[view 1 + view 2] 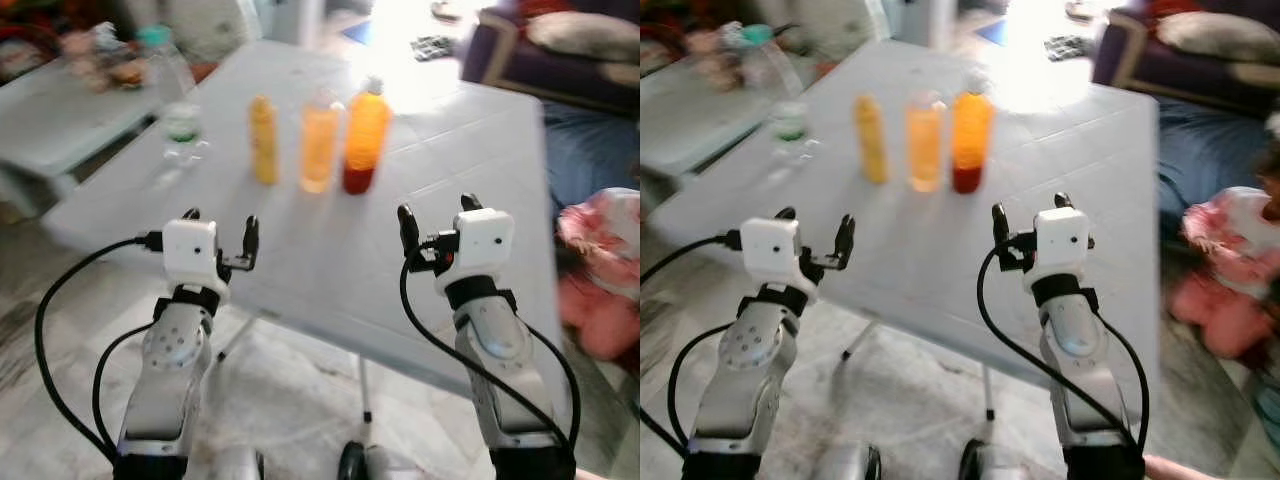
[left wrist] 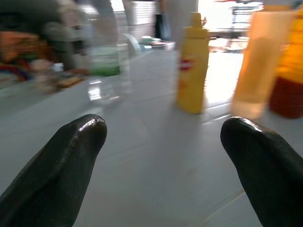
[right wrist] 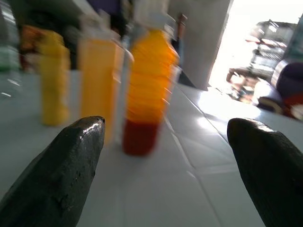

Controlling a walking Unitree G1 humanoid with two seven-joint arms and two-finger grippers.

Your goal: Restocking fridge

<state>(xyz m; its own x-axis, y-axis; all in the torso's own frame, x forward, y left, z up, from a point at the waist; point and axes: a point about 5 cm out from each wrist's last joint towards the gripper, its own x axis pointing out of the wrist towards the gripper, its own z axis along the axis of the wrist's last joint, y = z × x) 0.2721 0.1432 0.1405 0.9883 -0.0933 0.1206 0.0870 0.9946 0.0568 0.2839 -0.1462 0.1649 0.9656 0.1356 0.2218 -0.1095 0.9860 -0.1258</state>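
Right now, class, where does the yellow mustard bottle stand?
In the left eye view the mustard bottle stands upright on the white table, leftmost in the row of three, beside the pale orange bottle.

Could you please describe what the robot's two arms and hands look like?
Both arms are silver metal with black joints, each ending in a white boxy wrist block. The left hand and right hand each have two long, glossy black fingers. Looping black cables run alongside each arm.

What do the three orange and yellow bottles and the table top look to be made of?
Yellow bottle: opaque plastic, squeeze type by its nozzle top. Middle bottle and the orange bottle with a red base: likely clear plastic, since the drink's colour shows through; blur leaves it open. Table: smooth, glossy white surface, probably moulded plastic, with grid lines.
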